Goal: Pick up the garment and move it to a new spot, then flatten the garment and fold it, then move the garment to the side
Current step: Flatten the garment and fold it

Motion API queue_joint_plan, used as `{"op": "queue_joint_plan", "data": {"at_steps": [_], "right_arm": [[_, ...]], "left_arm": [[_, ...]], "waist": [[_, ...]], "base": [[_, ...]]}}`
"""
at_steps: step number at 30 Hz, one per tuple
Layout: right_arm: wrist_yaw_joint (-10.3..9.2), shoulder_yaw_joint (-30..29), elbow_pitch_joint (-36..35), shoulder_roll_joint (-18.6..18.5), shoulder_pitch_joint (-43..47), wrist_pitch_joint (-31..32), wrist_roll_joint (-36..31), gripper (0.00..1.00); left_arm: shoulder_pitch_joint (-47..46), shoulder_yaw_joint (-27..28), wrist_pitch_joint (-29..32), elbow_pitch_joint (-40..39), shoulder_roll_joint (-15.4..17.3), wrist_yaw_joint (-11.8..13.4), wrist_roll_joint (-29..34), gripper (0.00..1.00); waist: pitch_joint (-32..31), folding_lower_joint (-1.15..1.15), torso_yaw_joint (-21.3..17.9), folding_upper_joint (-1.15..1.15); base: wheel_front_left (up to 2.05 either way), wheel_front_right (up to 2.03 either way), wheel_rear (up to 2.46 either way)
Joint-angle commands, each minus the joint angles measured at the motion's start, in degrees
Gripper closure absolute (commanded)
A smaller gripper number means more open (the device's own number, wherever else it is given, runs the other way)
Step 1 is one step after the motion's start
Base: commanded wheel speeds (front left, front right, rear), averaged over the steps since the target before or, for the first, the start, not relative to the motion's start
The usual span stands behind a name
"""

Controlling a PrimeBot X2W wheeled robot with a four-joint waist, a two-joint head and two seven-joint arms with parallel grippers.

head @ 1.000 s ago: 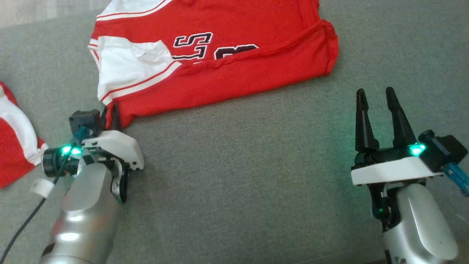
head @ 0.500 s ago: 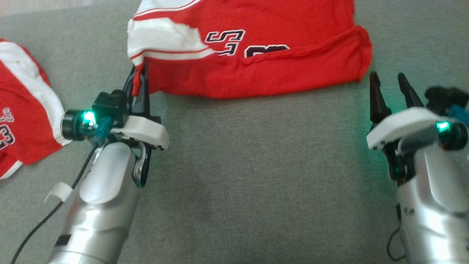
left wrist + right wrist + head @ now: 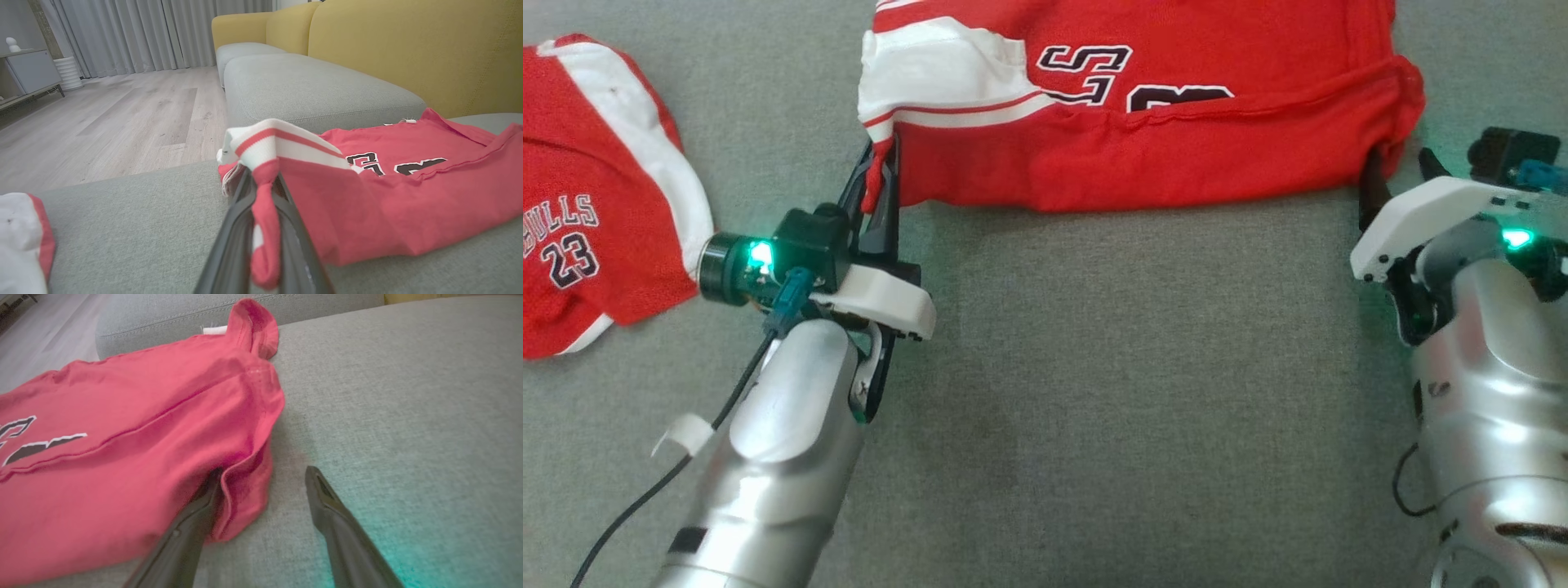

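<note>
Head view: grey sofa cushion [image 3: 1135,367], red garment [image 3: 1143,155] spread across the top, second jersey [image 3: 596,229] well apart at the left. Left gripper [image 3: 880,175] clamped on the garment's near-left corner; right gripper [image 3: 1401,175] at the near-right corner.

Left wrist view: adds wood floor [image 3: 102,122], grey curtains [image 3: 143,36], yellow backrest [image 3: 408,53]; red-and-white cloth pinched between closed fingers.

Right wrist view: shows fingers wide apart, one against the garment's hem, the other over bare cushion, gripping nothing.

Second jersey left lying on grey sofa seat

A red-and-white jersey [image 3: 605,196] marked BULLS 23 is seen crumpled on the grey sofa seat [image 3: 1111,392]; yellow backrests [image 3: 408,49], a wooden floor [image 3: 122,118], grey curtains [image 3: 143,32] and a low cabinet [image 3: 32,69] are shown beyond.
</note>
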Motion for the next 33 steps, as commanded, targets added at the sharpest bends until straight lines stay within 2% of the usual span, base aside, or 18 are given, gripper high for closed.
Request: {"op": "queue_joint_plan", "data": {"at_steps": [1,3,13,20,24,30,33], "right_arm": [[-0.04,1.25,1.22,0.45,-1.23,-0.78,-1.90,0.05],[-0.04,2.01,3.07,0.15,-1.60,-1.16,-3.70,1.00],[-0.04,5.68,7.72,-4.90,-2.59,-3.96,-7.78,1.00],[-0.04,10.31,9.22,-8.41,-0.80,-3.16,-4.09,1.00],[-0.04,13.01,9.10,-9.96,2.11,0.48,-0.14,1.00],[-0.04,16.43,4.14,-11.94,8.92,6.51,5.96,1.00],[-0.04,17.63,-2.52,-13.55,15.40,10.00,9.23,1.00]], "left_arm": [[-0.52,1.44,-0.54,-1.51,0.95,-0.09,0.69,1.00],[-0.44,1.37,-0.54,-0.94,0.89,-0.09,0.65,1.00],[0.55,0.97,-0.48,4.02,1.45,-0.41,0.03,1.00],[4.13,-0.14,2.42,8.25,2.51,-1.94,-0.88,1.00],[7.07,-1.05,5.30,9.01,3.12,-3.12,-1.49,1.00],[11.96,-2.18,9.00,6.63,4.56,-4.30,-2.30,1.00],[15.42,-2.80,11.95,2.80,5.59,-4.88,-3.04,1.00]], "waist": [[-0.23,0.00,0.32,0.00],[-0.53,0.00,0.44,0.00],[-4.21,0.00,-0.46,0.00],[-10.06,0.00,-1.51,0.00],[-13.34,0.00,-1.86,0.00],[-17.33,0.00,-2.17,0.00],[-18.68,0.00,-2.38,0.00]], "base": [[0.00,0.00,0.00],[0.00,0.00,0.00],[0.00,0.00,0.00],[0.00,0.00,0.00],[0.00,0.00,0.00],[0.00,0.00,0.00],[0.00,0.00,0.00]]}}
